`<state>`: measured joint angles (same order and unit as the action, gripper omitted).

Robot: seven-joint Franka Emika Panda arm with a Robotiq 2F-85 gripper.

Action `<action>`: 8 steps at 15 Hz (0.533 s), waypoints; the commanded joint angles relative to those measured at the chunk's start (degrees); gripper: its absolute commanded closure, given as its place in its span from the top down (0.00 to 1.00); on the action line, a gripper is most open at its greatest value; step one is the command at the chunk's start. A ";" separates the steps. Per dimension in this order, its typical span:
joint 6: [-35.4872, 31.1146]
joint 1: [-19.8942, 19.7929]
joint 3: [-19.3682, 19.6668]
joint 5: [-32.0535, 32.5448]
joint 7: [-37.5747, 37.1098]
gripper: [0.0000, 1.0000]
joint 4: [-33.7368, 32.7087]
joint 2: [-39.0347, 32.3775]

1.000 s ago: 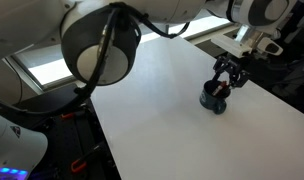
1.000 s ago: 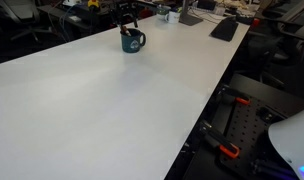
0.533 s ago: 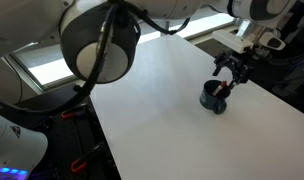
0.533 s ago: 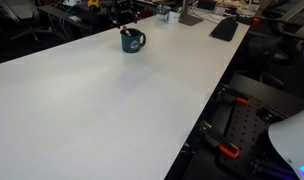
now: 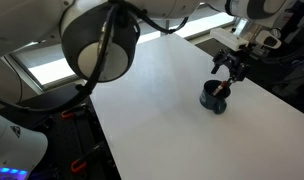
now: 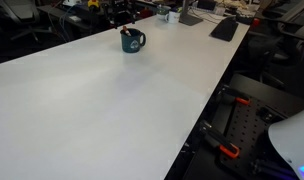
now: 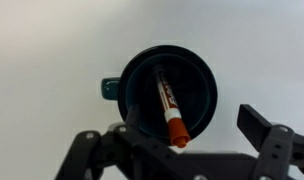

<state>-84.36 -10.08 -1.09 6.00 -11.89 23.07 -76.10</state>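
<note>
A dark teal mug [image 5: 213, 99] stands on the white table [image 5: 162, 110], and shows in both exterior views [image 6: 133, 41]. In the wrist view the mug [image 7: 197, 90] holds a white marker with an orange-red cap [image 7: 169, 105], leaning inside it with the cap at the rim. My gripper [image 5: 230, 67] hangs a little above the mug, open and empty, and also shows in an exterior view [image 6: 123, 14]. In the wrist view its dark fingers [image 7: 170, 140] stand apart on either side of the mug's near rim, touching nothing.
A dark keyboard [image 6: 224, 28] and small desk clutter [image 6: 182, 14] lie at the table's far end. The table edge [image 6: 207, 110] drops to a floor with black frames and red clamps [image 6: 228, 151]. The robot's large arm joint [image 5: 100, 45] fills the near view.
My gripper has risen a little, straight up from the mug. The marker stays in the mug, and the mug has not moved.
</note>
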 commanded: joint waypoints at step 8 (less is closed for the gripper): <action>-1.93 0.63 -0.15 0.03 -5.78 1.00 -0.55 -0.33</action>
<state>-85.82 -9.93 -1.03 6.00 -18.27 23.07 -76.21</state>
